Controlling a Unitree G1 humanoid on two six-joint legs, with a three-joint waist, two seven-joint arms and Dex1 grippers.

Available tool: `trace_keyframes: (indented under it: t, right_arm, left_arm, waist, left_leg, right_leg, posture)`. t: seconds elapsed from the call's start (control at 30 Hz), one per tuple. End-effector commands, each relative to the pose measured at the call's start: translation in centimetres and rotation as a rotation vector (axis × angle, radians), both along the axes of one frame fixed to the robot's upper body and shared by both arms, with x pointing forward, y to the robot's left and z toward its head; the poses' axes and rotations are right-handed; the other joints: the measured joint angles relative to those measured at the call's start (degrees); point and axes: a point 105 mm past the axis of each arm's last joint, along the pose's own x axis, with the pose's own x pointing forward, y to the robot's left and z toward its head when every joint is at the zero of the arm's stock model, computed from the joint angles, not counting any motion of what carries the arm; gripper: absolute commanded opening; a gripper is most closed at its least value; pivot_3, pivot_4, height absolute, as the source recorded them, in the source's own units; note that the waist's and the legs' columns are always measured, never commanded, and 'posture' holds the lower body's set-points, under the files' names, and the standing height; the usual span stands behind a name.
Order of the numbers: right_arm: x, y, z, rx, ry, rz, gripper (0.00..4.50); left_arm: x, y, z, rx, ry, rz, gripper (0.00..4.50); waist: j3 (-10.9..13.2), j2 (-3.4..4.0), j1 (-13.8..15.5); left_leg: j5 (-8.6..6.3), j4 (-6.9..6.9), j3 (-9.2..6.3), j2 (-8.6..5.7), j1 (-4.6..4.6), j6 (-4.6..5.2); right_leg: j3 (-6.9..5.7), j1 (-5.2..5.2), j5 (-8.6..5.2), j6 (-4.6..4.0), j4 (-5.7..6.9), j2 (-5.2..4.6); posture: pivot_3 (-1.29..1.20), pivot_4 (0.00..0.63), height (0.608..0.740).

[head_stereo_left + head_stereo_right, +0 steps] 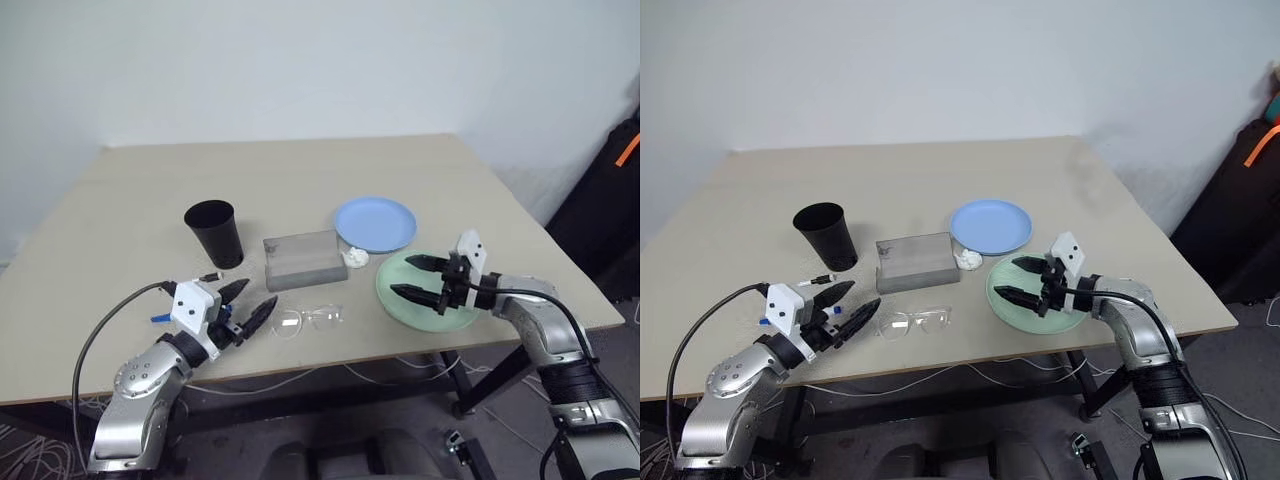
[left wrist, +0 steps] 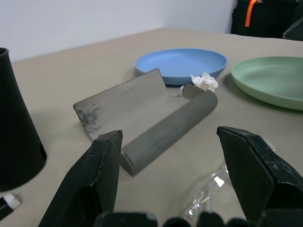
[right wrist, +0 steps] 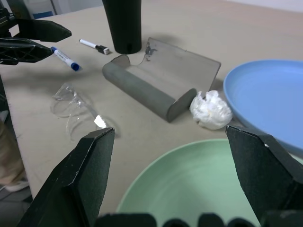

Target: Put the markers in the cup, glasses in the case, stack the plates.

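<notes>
The black cup stands upright left of the open grey case. In front of the case lie the clear glasses. Two markers lie by the cup: the black-ended one near its base, the blue-ended one closer to the front edge. The blue plate sits behind the mint green plate, the two apart. My left gripper hangs open and empty just left of the glasses, over the blue-ended marker. My right gripper is open and empty above the green plate's left part.
A small white paper wad lies between the case and the blue plate. The table's front edge runs just below both grippers. A black bag with an orange strap stands off the table's right side.
</notes>
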Motion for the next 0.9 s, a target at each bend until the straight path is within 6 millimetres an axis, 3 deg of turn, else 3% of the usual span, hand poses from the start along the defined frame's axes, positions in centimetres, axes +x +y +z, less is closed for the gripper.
trace_keyframes:
  t: [0.03,0.33,0.9]
  right_arm:
    - [-0.1,0.5,1.9,0.022,-0.057,0.015,4.08]
    - [0.4,0.1,2.1,0.006,-0.070,-0.007,4.08]
    - [-0.5,-0.2,1.4,0.008,-0.078,-0.050,4.08]
  left_arm:
    - [0.0,-0.7,1.5,-0.007,-0.047,-0.036,3.37]
    - [0.3,-1.3,1.5,-0.017,-0.048,-0.045,3.37]
    - [0.8,-2.2,1.0,-0.052,-0.034,-0.076,3.37]
  waist:
    - [0.00,0.00,0.00]
    - [0.00,0.00,0.00]
    - [0.00,0.00,0.00]
  left_leg:
    - [0.00,0.00,0.00,0.00,0.00,0.00]
    - [0.00,0.00,-0.01,-0.01,0.00,-0.01]
    - [0.00,0.01,-0.01,-0.02,0.02,0.00]
  right_leg:
    - [0.00,0.00,0.00,0.00,0.00,-0.01]
    - [-0.02,-0.01,0.00,0.00,0.00,0.01]
    - [-0.01,0.01,0.00,0.00,0.00,0.02]
  posture:
    - [0.00,0.000,0.740]
    - [0.00,0.000,0.740]
    - [0.00,0.000,0.740]
